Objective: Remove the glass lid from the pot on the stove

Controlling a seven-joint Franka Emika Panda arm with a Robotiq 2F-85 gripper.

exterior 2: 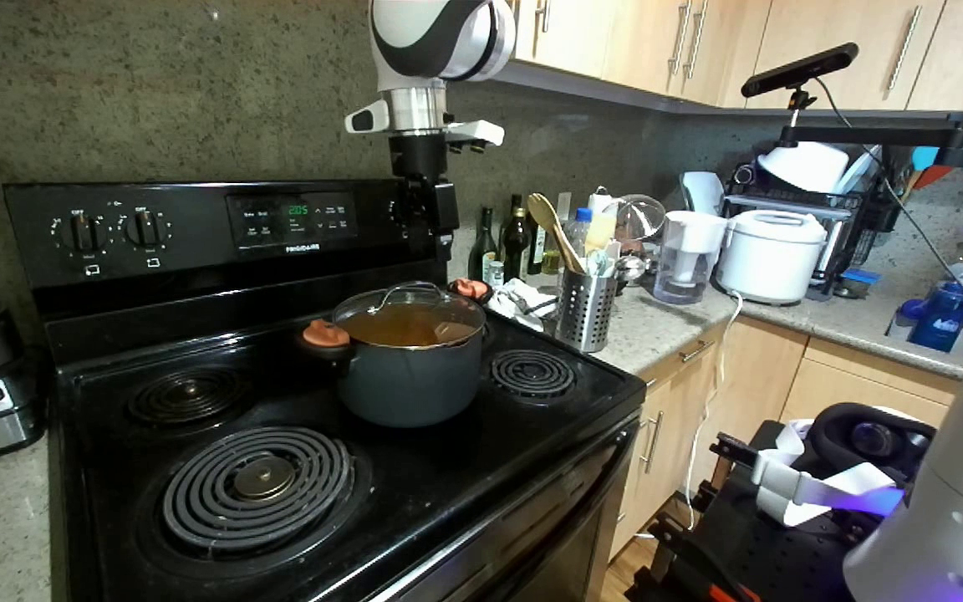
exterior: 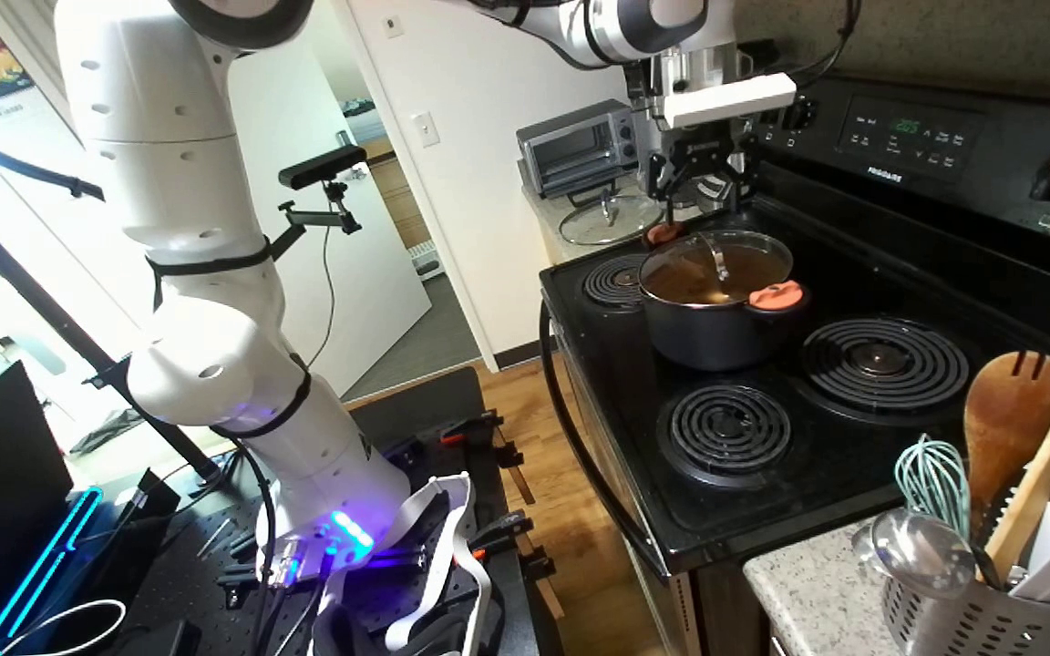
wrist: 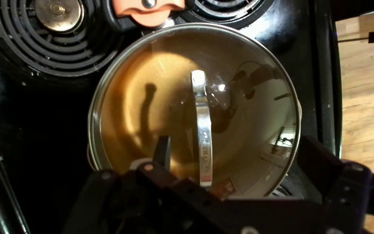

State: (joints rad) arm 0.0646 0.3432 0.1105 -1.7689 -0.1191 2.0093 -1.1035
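Bringing the black, jointed gripper [exterior: 702, 211], which is empty with jaws spread apart, straight down over the arched, shiny metal handle [wrist: 204, 131], one jaw on each side, seems the best way. Pinching at its middle should keep the round, smooth, see-through glass lid [wrist: 180, 107] level. This lid, thinly rimmed in metal, sits on the squat, dark grey pot [exterior 2: 410, 385] upon the glossy black stove [exterior: 835, 465].
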